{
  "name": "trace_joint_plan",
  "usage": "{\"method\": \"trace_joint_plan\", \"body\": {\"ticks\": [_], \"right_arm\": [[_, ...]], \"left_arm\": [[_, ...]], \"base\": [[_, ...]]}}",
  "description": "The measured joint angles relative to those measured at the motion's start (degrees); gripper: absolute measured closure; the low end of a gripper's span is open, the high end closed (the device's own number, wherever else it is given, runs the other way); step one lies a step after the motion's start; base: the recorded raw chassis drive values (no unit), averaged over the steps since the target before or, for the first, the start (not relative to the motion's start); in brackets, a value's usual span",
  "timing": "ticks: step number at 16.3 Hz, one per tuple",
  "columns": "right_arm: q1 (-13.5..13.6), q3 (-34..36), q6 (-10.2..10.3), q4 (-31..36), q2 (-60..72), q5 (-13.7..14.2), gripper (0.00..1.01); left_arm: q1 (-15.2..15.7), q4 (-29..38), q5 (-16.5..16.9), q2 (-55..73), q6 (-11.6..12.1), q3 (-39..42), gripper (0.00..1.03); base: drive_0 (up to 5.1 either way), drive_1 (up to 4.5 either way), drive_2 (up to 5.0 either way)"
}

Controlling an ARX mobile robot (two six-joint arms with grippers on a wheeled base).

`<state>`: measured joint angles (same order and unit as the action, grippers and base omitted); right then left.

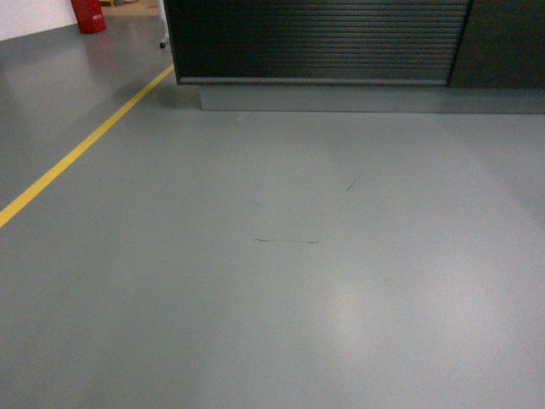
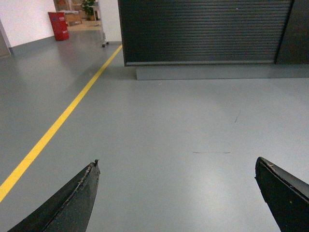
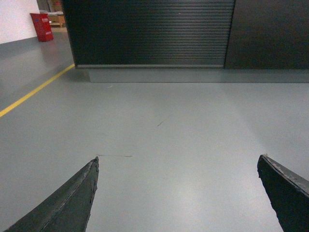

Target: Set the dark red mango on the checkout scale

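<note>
Ahead, black checkout (image 1: 315, 38) with ribbed slatted front on grey base; left pincer (image 2: 176, 193) and right pincer (image 3: 178, 193) both spread apart, empty.

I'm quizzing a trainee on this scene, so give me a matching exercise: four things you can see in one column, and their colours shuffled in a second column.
Things:
1. floor line
2. bin
3. checkout front
4. floor

Colours:
A. grey
B. black
C. yellow
D. red

Pairs: 1-C, 2-D, 3-B, 4-A
</note>
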<state>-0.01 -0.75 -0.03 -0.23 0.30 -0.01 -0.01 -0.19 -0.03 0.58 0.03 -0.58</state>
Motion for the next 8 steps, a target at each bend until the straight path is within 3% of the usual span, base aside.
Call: {"method": "trace_joint_plan", "body": {"ticks": [8], "right_arm": [[0.0, 0.0, 0.0, 0.0, 0.0, 0.0, 0.03]], "left_arm": [[0.0, 0.0, 0.0, 0.0, 0.0, 0.0, 0.05]], "base": [[0.0, 0.00, 0.0]]}}
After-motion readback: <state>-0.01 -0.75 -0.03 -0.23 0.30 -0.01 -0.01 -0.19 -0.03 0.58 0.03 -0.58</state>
